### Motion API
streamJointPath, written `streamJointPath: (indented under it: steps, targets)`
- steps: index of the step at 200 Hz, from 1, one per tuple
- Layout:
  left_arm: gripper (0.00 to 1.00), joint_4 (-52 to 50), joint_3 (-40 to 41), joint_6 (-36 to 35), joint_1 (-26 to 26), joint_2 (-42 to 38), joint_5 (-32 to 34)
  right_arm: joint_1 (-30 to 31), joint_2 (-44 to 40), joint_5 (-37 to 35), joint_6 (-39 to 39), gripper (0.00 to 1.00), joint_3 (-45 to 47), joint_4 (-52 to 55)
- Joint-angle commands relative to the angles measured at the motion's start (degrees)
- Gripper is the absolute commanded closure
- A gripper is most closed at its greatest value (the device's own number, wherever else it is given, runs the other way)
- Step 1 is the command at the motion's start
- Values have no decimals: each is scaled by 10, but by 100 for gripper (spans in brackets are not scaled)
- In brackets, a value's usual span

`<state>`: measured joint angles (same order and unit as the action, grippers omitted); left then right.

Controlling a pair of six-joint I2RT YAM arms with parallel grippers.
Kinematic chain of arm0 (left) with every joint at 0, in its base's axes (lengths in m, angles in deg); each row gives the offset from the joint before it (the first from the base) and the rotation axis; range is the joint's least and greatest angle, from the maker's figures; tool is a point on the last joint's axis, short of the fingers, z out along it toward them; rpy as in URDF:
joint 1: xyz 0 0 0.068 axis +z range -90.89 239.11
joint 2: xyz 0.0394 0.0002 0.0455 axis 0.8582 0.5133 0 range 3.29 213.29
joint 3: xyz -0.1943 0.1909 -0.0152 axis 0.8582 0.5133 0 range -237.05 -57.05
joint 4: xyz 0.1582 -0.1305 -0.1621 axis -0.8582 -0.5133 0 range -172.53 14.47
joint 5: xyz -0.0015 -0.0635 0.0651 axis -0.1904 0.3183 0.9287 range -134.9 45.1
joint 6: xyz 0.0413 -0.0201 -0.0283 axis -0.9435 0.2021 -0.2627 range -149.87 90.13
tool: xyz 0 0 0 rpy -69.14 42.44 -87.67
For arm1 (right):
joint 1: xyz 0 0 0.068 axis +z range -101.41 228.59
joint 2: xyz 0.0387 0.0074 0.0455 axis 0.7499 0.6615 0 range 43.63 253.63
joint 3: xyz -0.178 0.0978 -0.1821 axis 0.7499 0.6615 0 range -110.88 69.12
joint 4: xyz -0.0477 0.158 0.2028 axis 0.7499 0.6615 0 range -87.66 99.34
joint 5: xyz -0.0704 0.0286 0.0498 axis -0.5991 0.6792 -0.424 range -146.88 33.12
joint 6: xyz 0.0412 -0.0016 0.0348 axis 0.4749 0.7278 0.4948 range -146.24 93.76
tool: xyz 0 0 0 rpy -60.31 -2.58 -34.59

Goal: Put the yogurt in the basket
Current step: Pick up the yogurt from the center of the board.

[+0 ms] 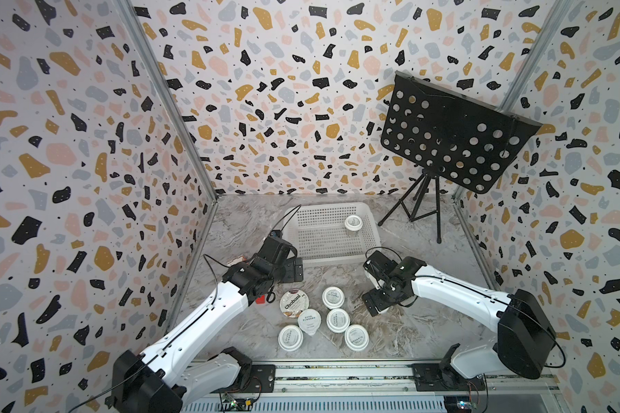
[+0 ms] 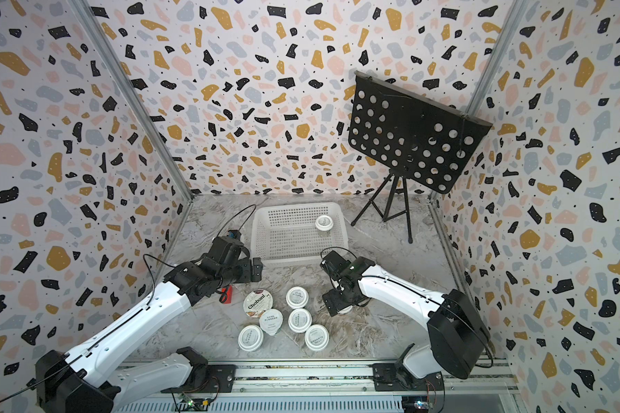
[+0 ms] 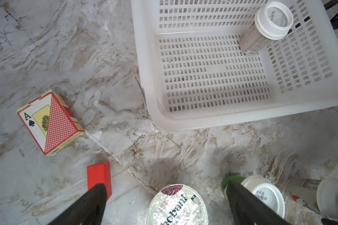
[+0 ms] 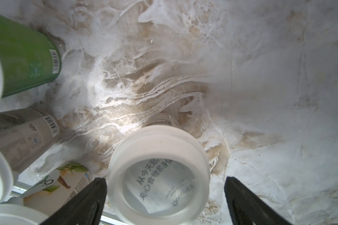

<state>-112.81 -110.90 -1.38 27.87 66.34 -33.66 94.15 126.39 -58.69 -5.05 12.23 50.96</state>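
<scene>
The white basket (image 1: 337, 260) (image 2: 294, 260) stands at the back of the table, with one yogurt cup (image 1: 353, 223) (image 3: 269, 25) upright in its far right corner. Several yogurt cups cluster at the front, among them the wide Chobani cup (image 1: 293, 303) (image 3: 178, 206) and a tabbed foil-lidded one (image 1: 309, 320). My right gripper (image 1: 374, 304) (image 4: 165, 181) is open, its fingers straddling a separate white-lidded yogurt cup (image 4: 158, 175) right of the cluster. My left gripper (image 1: 297, 270) (image 3: 166, 185) hangs open and empty between the basket's front rim and the Chobani cup.
A red block (image 3: 99, 175) (image 1: 262, 298) and a playing-card box (image 3: 49, 122) lie left of the cups, under my left arm. A black perforated music stand (image 1: 451, 136) on a tripod stands at the back right. Patterned walls close in three sides.
</scene>
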Motion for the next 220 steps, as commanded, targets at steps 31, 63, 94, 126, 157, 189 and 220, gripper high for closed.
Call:
streamJointPath:
  steps: [31, 63, 94, 126, 157, 189, 220]
  targets:
    - [0, 5, -7, -3, -1, 2, 6, 0, -11, 4, 3, 5, 5, -4]
    - [0, 5, -7, -3, 0, 4, 5, 0, -6, 1, 1, 7, 8, -11]
    - [0, 5, -6, -3, 0, 4, 5, 1, 1, 2, 1, 11, 9, -17]
    - [0, 5, -6, -3, 0, 5, 5, 0, 5, 2, 1, 12, 13, -21]
    - [0, 5, -6, -3, 0, 5, 6, 1, 7, 3, 1, 13, 18, -26]
    - [0, 5, -6, -2, 0, 6, 5, 0, 10, 6, 1, 12, 21, -32]
    - [0, 5, -6, -2, -1, 7, 5, 0, 10, 7, 2, 16, 25, -34]
